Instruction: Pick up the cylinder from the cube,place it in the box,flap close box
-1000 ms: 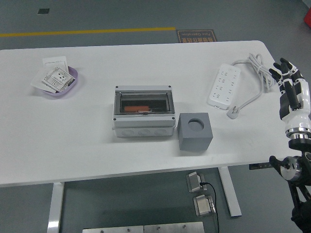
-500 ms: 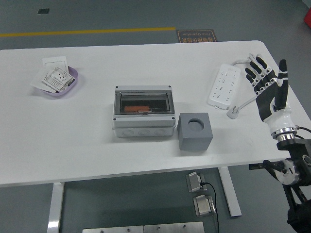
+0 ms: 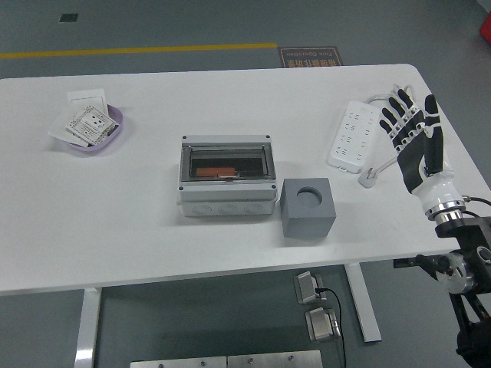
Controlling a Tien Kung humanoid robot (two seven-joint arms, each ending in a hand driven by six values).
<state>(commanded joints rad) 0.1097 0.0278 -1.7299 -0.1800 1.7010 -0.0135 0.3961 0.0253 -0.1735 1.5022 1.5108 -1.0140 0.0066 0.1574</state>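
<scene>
A grey cube (image 3: 308, 208) with a round hole in its top stands at the table's middle right. I see no cylinder standing out of it. Just left of it sits a grey box (image 3: 226, 176) with a clear flap lying shut over it; something orange shows inside. My right hand (image 3: 410, 130) is raised over the table's right edge, fingers spread and empty, well right of the cube. My left arm is out of view.
A white power strip (image 3: 354, 135) with its cable and plug (image 3: 370, 178) lies under and left of my right hand. A purple dish (image 3: 115, 126) with white cards sits at the far left. The table's front edge (image 3: 192, 276) runs below the cube.
My right hand swung in from the right edge over the table, turned palm-on with fingers spread, then shifted slightly left. Box and cube have not moved.
</scene>
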